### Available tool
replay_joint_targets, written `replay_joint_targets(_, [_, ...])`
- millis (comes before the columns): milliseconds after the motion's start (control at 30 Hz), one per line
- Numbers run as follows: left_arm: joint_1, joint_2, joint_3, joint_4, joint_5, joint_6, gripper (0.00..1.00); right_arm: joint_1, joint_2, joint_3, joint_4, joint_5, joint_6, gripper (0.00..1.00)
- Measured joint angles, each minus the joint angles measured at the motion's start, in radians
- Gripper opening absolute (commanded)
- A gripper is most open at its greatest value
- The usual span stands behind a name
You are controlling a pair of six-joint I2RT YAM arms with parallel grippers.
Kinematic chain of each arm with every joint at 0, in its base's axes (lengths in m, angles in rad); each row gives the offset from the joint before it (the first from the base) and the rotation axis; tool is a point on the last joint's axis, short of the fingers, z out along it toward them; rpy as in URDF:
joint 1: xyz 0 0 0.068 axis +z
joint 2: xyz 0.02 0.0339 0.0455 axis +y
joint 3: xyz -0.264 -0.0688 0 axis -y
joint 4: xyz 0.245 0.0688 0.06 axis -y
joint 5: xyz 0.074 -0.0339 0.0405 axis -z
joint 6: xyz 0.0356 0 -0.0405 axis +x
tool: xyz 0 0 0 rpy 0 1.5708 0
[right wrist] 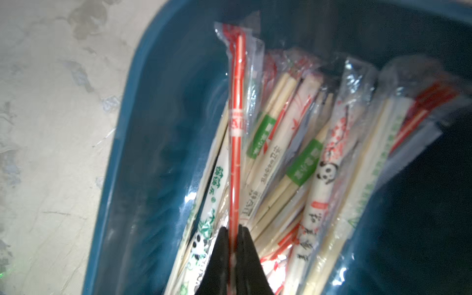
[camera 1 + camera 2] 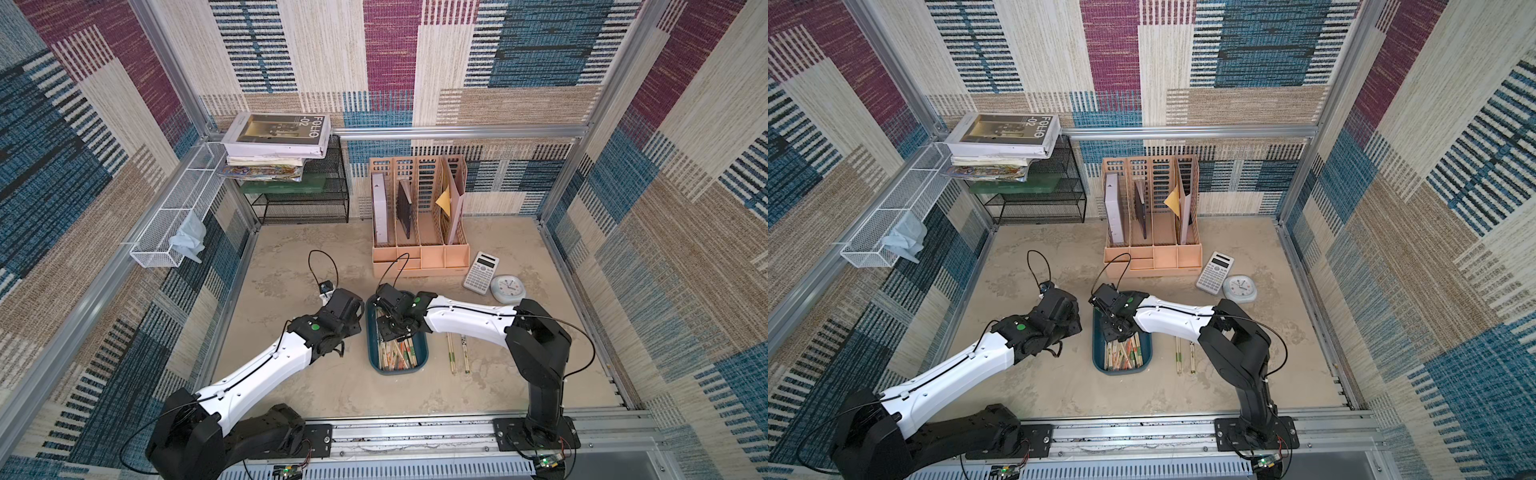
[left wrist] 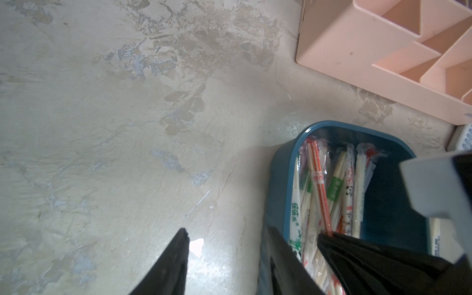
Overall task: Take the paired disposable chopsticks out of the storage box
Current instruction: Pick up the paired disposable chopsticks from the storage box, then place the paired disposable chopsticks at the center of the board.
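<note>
Hiding ends of chopsticks [image 1: 278, 143]: right fingers [image 1: 221, 260]

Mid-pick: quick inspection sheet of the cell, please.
Surface: table beige and mottled.
Job's things: chopsticks piled in the tray; two pairs on the table beside it.
Clutter: file organiser, calculator, clock, wire rack with books, mesh basket.
Grippers: right gripper shut on a red-striped pair; left gripper open, empty, at the tray's wall.
Cables: a black loop at each wrist, none seen caught.
Surroundings: patterned wall panels, metal frame.
</note>
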Motion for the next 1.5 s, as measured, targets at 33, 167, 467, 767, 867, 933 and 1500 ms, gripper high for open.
replay_joint_targets(33, [0.001, -0.002, 0.0, 0.0, 0.0, 0.0, 0.52, 0.0, -0.013, 0.0, -0.003, 0.003, 0.0, 0.02])
replay_joint_targets(167, [0.001, -0.006, 0.0, -0.002, 0.0, 0.0, 0.53, -0.001, -0.074, -0.002, -0.01, 0.019, 0.0, 0.02])
replay_joint_targets(467, [0.002, -0.017, 0.011, -0.014, 0.002, 0.004, 0.57, -0.062, -0.234, -0.074, -0.023, 0.049, 0.009, 0.02])
replay_joint_targets(767, [0.002, 0.011, 0.04, -0.021, 0.027, 0.026, 0.67, -0.186, -0.405, -0.222, -0.024, 0.071, 0.021, 0.02])
replay_joint_targets(867, [0.003, 0.028, 0.055, -0.021, 0.035, 0.034, 0.72, -0.235, -0.461, -0.283, -0.023, 0.073, 0.022, 0.02])
replay_joint_targets(933, [0.003, 0.037, 0.063, -0.022, 0.045, 0.044, 0.76, -0.278, -0.498, -0.332, -0.022, 0.073, 0.021, 0.02])
replay_joint_targets(1500, [0.002, 0.088, 0.096, -0.022, 0.079, 0.053, 0.88, -0.507, -0.593, -0.622, -0.031, 0.158, -0.015, 0.02])
